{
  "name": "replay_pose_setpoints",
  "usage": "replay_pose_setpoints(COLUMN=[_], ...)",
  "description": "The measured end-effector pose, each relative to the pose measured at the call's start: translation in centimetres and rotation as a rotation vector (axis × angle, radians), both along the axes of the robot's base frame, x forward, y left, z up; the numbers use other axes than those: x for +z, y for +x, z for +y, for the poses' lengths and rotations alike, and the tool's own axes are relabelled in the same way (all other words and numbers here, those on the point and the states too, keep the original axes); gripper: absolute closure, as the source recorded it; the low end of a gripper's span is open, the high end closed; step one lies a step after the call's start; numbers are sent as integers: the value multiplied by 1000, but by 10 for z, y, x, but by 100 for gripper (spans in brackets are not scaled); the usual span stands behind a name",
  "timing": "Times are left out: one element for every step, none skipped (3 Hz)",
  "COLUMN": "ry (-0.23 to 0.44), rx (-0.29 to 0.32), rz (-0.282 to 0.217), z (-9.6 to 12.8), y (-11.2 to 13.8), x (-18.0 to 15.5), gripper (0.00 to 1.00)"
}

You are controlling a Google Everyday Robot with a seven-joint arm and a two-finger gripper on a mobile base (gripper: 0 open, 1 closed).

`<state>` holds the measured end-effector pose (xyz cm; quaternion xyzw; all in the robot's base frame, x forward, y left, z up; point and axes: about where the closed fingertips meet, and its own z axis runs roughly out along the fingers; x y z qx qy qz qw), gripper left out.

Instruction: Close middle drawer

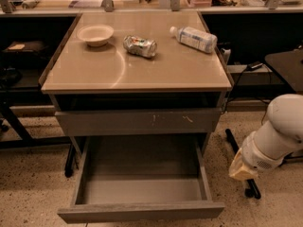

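Approach step, I reckon: the middle drawer stands pulled out at six o'clock; my gripper hangs at four o'clock, its spread I cannot tell; next, meet the drawer front and push toward twelve.

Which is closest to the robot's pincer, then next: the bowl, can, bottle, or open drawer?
The pincer hangs low on the right, near the floor.
1. middle drawer, pulled out, just left of it.
2. bottle, tabletop back right.
3. can, tabletop middle.
4. bowl, tabletop back left.
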<state>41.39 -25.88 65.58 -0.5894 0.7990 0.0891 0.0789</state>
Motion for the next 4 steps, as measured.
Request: replay_pose_setpoints(ry=[22, 53, 131, 236], rx=[-55, -104, -92, -42], rz=[67, 93, 75, -13], z=[-8, -18, -18, -11], y=[-4, -4, -1, -2], x=[-82, -155, -184, -170], gripper=[100, 100, 100, 100])
